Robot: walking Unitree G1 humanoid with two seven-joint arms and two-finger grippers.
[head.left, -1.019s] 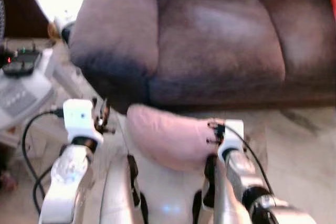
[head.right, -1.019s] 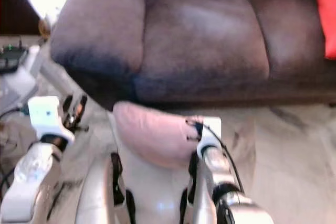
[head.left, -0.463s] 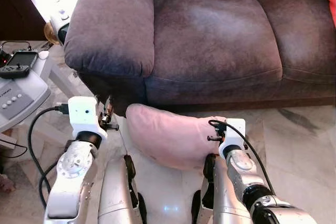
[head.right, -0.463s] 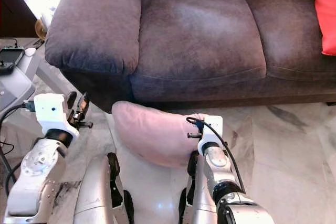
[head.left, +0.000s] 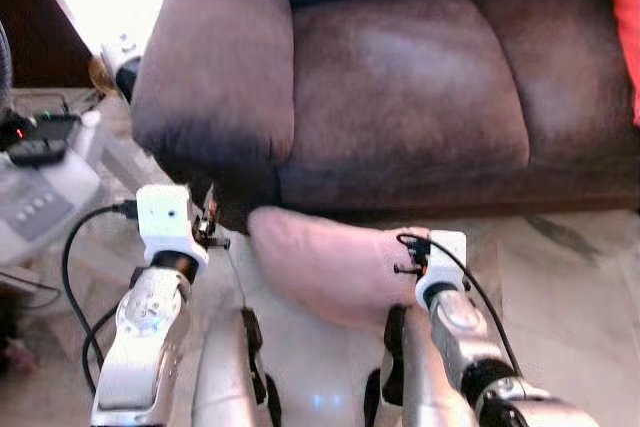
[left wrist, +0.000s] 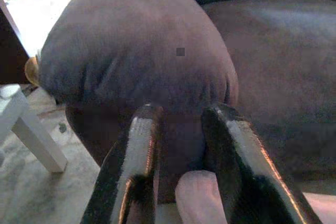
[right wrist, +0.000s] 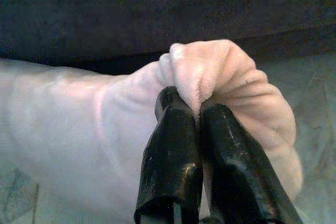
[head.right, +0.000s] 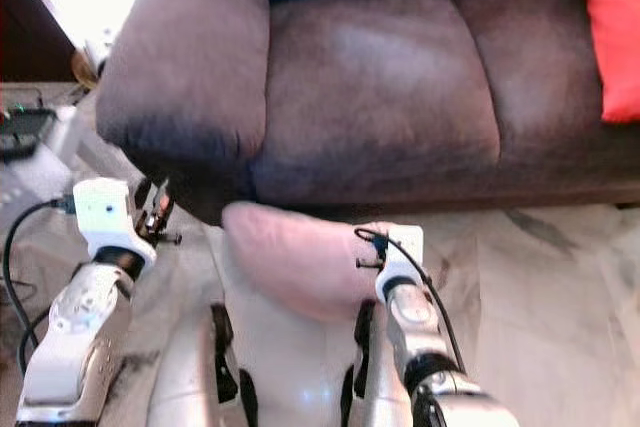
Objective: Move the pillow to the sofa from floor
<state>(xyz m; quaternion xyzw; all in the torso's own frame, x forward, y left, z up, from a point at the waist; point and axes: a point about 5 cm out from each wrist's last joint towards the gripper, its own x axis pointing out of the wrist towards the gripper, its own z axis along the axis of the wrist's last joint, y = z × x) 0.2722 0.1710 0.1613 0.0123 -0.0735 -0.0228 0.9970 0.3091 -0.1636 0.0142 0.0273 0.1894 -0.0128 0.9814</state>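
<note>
Right wrist view: the right gripper (right wrist: pixel 197 109) is pinched tight on a bunched corner of the pink pillow (head.left: pixel 325 262), a grip fit for lifting it. The pillow hangs above the pale floor (head.left: pixel 570 277) in front of the base of the brown sofa (head.left: pixel 400 77). The left gripper (left wrist: pixel 181 124) hovers narrowly parted, empty, by the sofa's armrest (head.left: pixel 215 77), which overhangs the lift path; a red cushion (head.right: pixel 610 27) lies at the seat's far right
</note>
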